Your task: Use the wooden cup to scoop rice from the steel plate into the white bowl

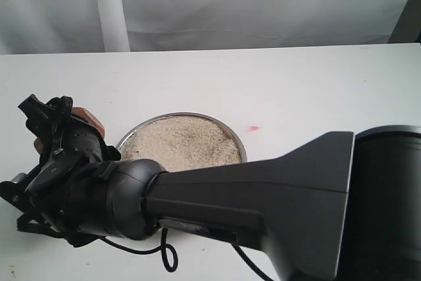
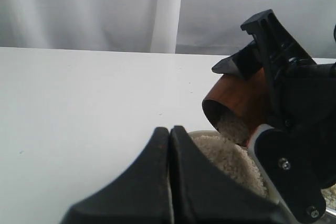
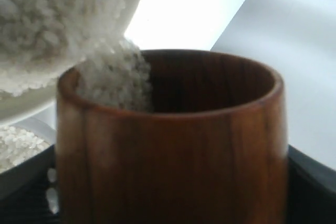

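My right gripper [image 2: 252, 103] is shut on the wooden cup [image 2: 236, 103], which is tipped mouth-down over the white bowl [image 2: 199, 132]. Rice [image 3: 113, 80] slides out of the cup [image 3: 173, 145] onto the heap of rice [image 2: 226, 158] in the bowl [image 3: 31, 111]. In the exterior view the cup [image 1: 89, 120] shows at the far left in the right gripper [image 1: 66, 120], and the bowl is hidden behind the arms. The steel plate [image 1: 191, 115] holds a broad bed of rice [image 1: 181, 143]. Clear of the bowl, my left gripper [image 2: 169, 135] is shut on nothing.
The right arm's bulky dark body [image 1: 296, 208] crosses the front of the white table from right to left. A black cable loop [image 1: 168, 255] lies near the front edge. A small red mark [image 1: 253, 127] is right of the plate. A white curtain hangs behind.
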